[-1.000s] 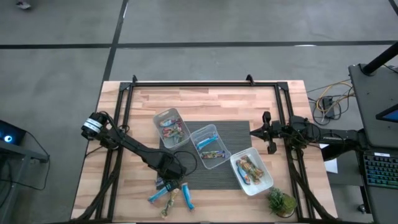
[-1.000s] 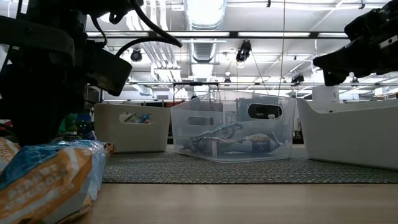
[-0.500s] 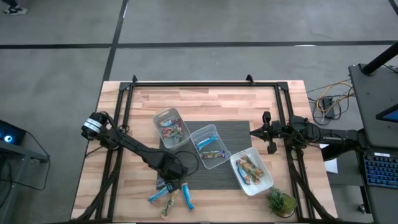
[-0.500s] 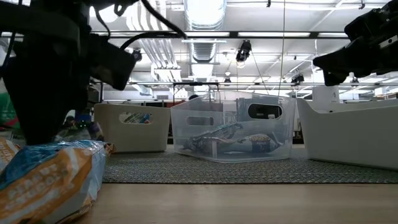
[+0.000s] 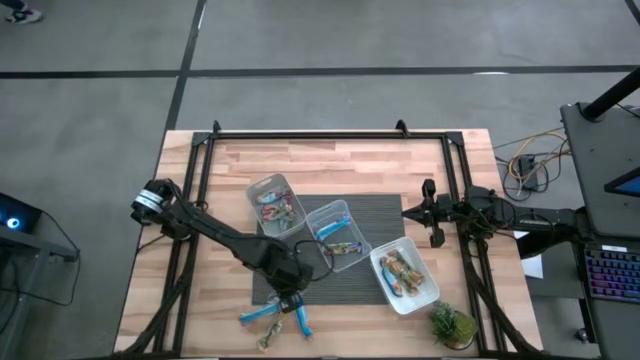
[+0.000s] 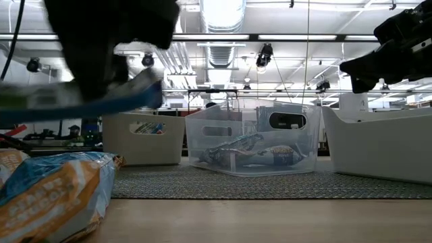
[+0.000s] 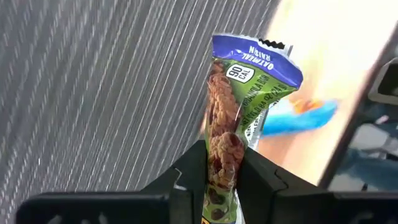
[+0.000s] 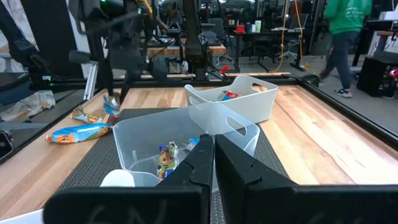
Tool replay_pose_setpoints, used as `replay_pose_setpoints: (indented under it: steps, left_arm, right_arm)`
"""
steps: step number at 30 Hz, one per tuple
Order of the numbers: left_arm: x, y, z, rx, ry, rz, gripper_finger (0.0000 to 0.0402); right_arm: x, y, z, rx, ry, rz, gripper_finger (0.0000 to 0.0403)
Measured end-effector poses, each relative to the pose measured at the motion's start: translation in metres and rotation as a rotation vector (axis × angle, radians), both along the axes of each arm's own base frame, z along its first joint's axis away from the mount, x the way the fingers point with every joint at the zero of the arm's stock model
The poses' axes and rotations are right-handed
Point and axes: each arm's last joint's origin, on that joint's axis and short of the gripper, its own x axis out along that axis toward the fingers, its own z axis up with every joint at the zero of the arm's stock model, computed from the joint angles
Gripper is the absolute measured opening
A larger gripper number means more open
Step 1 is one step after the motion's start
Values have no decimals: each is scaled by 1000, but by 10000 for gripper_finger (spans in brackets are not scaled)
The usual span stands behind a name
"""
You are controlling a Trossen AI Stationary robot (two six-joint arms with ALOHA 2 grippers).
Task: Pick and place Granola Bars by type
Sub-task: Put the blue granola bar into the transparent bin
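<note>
On the dark mat [image 5: 375, 215], your three tubs [image 5: 334, 235] are sitting w/ bars inside each. Your left gripper [image 5: 289, 301] is pinching a green-and-purple granola bar [image 7: 231, 134] above the mat's near edge. Right gripper [image 5: 412, 212] is waiting, fingers pressed together, beside the mat.

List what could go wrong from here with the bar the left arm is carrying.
1. The left gripper pinches the green oatmeal raisin bar only near its middle, so both ends hang free and it could slip or swing out.
2. The three tubs sit close together on the mat, so a loose release might drop it into the wrong one.
</note>
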Motion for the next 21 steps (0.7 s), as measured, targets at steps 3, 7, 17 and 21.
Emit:
replay_pose_setpoints:
  steps: [3, 7, 17, 21]
  left_arm:
    - [9, 2, 15, 12, -68, 2, 59]
    - [22, 6, 38, 42, -172, 4, 59]
    - [46, 37, 90, 55, -343, 42, 59]
    - [51, 52, 103, 72, -375, 53, 59]
  right_arm:
    - [0, 0, 0, 0, 0, -1, 8]
    - [0, 0, 0, 0, 0, -1, 9]
    - [0, 0, 0, 0, 0, -1, 8]
    - [0, 0, 0, 0, 0, 0, 8]
